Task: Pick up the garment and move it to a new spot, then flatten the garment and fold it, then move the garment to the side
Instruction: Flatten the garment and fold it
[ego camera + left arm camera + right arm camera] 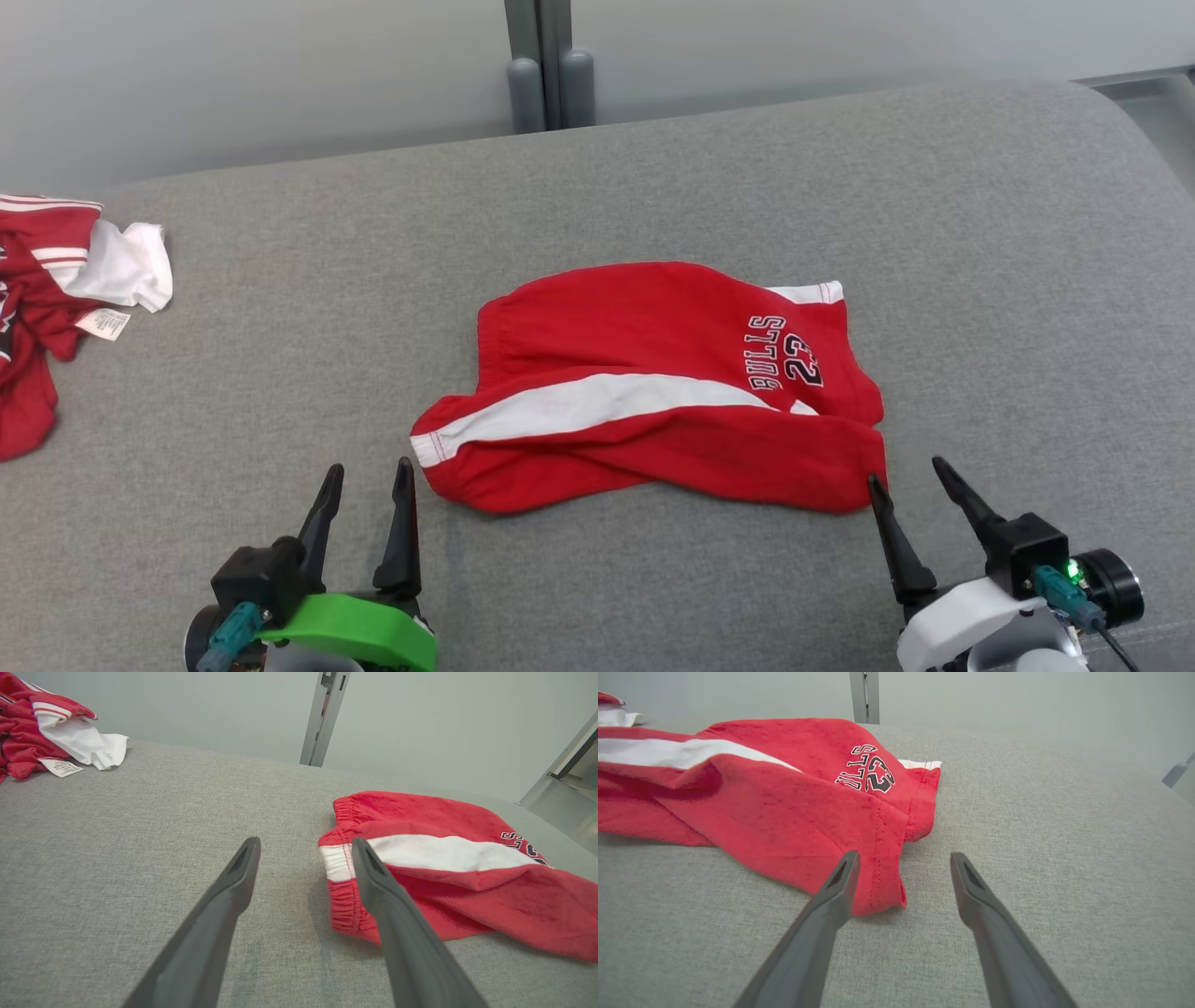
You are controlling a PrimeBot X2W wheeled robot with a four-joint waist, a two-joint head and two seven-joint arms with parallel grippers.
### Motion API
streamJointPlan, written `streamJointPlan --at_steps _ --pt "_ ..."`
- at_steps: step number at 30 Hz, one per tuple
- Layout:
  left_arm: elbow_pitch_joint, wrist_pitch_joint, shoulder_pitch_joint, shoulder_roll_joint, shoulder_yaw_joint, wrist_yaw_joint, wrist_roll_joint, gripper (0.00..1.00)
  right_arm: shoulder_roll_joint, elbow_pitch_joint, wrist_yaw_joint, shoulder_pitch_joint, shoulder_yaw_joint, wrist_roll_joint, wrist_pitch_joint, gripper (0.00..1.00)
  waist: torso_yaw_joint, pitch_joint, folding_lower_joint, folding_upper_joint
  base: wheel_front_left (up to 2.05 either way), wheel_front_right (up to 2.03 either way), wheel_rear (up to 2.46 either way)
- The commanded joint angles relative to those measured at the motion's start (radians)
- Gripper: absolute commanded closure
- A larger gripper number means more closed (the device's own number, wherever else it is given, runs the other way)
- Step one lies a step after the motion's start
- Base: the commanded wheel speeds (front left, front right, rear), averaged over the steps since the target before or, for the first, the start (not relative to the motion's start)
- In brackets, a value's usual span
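The garment [653, 383] is a pair of red shorts with a white stripe and black lettering, lying folded over on the grey cushion in the middle of the head view. My left gripper [369, 476] stands open just off its near left corner, nothing between the fingers; in the left wrist view the waistband end [343, 877] lies beside my right finger. My right gripper [910, 471] is open at the near right corner of the shorts, and the hem [882, 877] lies loose by its left fingertip, not held.
A heap of other red and white clothing [56, 289] lies at the far left of the grey cushion [280, 308]. A pale wall with a grey post [551, 65] runs behind. The cushion's rounded edge falls away at the far right.
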Motion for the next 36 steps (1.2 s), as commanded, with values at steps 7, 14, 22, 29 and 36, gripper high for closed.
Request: streamJointPlan --at_steps 7,14,22,29,36 --pt "-0.004 0.0 0.005 0.003 -0.006 -0.003 0.0 0.0 -0.002 -0.015 -0.001 -0.056 0.033 -0.019 0.007 0.0 0.006 -0.009 0.0 0.0 0.0 0.0 0.0" --pt "-0.006 0.0 -0.016 0.004 -0.004 -0.003 -0.005 0.0 -0.003 0.12 -0.001 -0.141 0.028 0.008 0.031 0.0 0.038 0.009 0.0 0.0 0.0 0.0 0.0" --pt "-0.01 0.0 -0.02 0.003 0.009 -0.003 0.004 0.0 -0.003 0.221 -0.001 -0.185 0.062 0.049 0.014 0.58 0.046 0.027 0.0 0.0 0.0 0.0 0.0" --pt "-0.01 0.0 -0.021 0.003 0.015 -0.003 0.01 0.0 -0.004 0.147 -0.001 -0.154 0.116 0.045 -0.003 1.0 0.032 0.033 0.0 0.0 0.0 0.0 0.0" --pt "-0.01 0.0 -0.023 0.003 0.016 -0.003 0.013 0.0 -0.011 0.02 -0.001 -0.038 0.172 -0.001 -0.005 1.0 0.02 0.035 0.0 0.0 0.0 0.0 0.0"
